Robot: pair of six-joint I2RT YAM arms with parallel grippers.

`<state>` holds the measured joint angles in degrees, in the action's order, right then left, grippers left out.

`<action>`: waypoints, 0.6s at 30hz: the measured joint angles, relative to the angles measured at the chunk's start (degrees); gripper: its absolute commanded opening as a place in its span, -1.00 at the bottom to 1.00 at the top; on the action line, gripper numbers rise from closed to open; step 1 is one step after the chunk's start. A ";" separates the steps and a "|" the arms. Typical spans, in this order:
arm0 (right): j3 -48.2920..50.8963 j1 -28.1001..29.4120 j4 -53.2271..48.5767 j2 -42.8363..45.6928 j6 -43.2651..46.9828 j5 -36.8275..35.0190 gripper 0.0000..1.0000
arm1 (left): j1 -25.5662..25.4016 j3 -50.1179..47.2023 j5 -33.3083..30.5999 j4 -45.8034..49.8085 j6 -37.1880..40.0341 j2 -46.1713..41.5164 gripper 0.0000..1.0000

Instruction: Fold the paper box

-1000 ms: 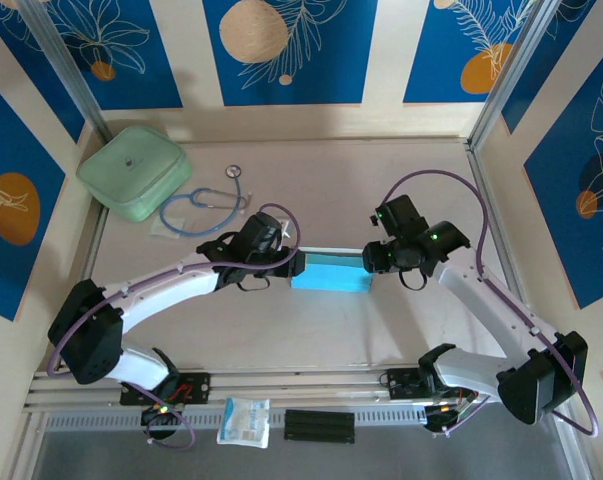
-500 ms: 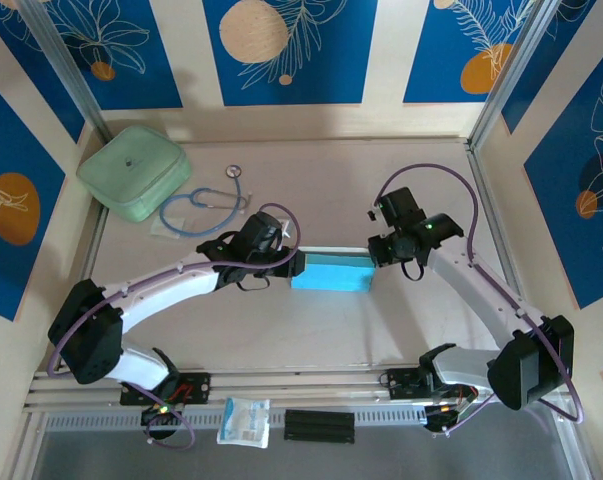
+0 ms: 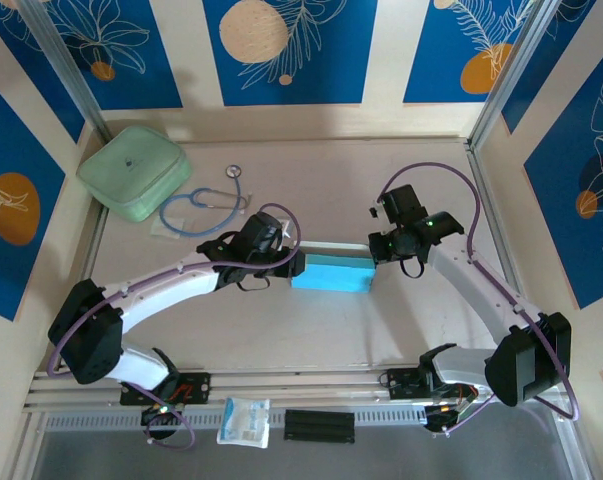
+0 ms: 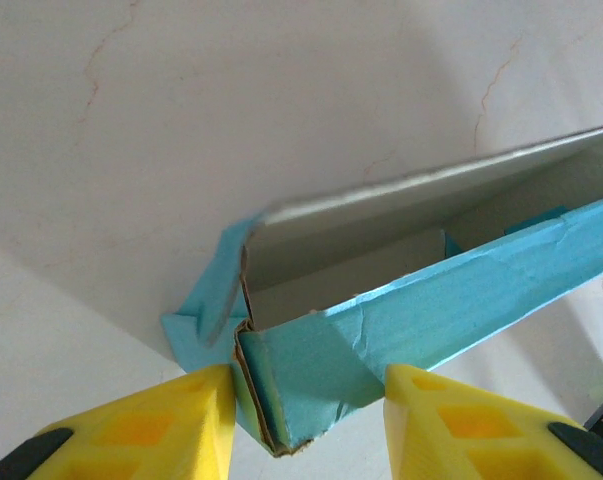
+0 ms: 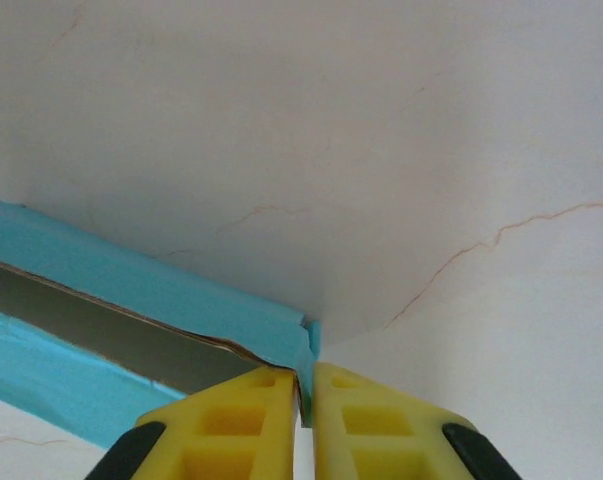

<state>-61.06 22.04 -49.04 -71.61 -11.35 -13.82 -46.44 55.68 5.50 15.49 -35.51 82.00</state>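
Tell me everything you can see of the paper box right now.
The paper box is thin, creased cardboard, sky blue outside, pale grey-white inside. It is held above the table, one long side gaping open. The left gripper clamps its crumpled left end; the right gripper pinches a blue edge at its right end.

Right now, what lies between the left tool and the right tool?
The paper box spans the stretch in the top view; the left tool grips one end, the right tool pinches the other.
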 measured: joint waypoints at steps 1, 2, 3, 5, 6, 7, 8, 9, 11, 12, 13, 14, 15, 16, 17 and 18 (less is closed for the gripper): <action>-0.02 -0.02 -0.04 -0.09 -0.70 0.26 -0.89 | 0.00 0.00 0.00 0.00 0.00 0.00 -0.16; -0.13 -0.04 -0.15 -0.17 -1.75 0.37 -0.91 | 0.00 0.02 0.00 0.00 -0.02 0.00 -0.16; -0.39 -0.15 -0.35 -0.28 -2.80 0.57 -0.91 | 0.00 0.00 0.00 -0.02 -0.02 0.00 -0.16; -0.61 -0.33 -0.55 -0.28 -5.16 1.27 -0.92 | 0.00 0.00 -0.02 -0.04 -0.07 0.00 -0.14; -0.63 -0.35 -0.66 -0.28 -6.05 1.62 -0.92 | 0.00 0.00 -0.11 -0.04 -0.13 0.00 -0.11; -0.63 -0.35 -0.72 -0.28 -6.91 1.92 -0.92 | 0.00 0.00 -0.37 -0.07 -0.28 0.00 -0.02; -0.63 -0.39 -0.72 -0.28 -7.63 2.16 -0.92 | 0.00 -0.02 -0.90 -0.04 -0.55 -0.02 0.06; -0.63 -0.39 -0.72 -0.24 -8.15 2.29 -0.92 | -0.02 -0.09 -1.38 -0.04 -0.57 -0.09 0.13; -0.61 -0.44 -0.72 -0.20 -8.90 2.29 -0.92 | -0.09 -0.59 -2.86 0.00 -0.87 -0.68 0.24; -0.61 -0.44 -0.70 -0.20 -8.94 2.27 -0.92 | -0.11 -0.98 -3.61 0.07 -0.74 -1.36 0.27; -0.59 -0.44 -0.68 -0.17 -9.07 2.27 -0.92 | -0.11 -1.49 -4.52 0.20 -0.72 -2.38 0.29; -0.59 -0.44 -0.68 -0.20 -9.07 2.27 -0.90 | -0.11 -1.99 -5.42 0.35 -0.63 -3.54 0.30; -0.59 -0.44 -0.68 -0.20 -8.98 2.32 -0.88 | -0.11 -2.32 -6.21 0.55 -0.50 -4.74 0.32; -0.59 -0.44 -0.68 -0.17 -8.70 2.54 -0.81 | -0.11 -2.49 -6.93 0.81 -0.15 -6.05 0.34; -0.59 -0.44 -0.68 -0.20 -8.44 2.89 -0.71 | -0.11 -2.49 -7.32 0.98 0.76 -7.19 0.35; -0.59 -0.44 -0.72 -0.17 -8.04 3.17 -0.61 | -0.11 -2.49 -7.43 1.05 2.47 -8.24 0.35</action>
<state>-61.65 21.61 -49.76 -71.79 -19.40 -10.66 -46.54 53.19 -1.93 16.53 -33.04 73.76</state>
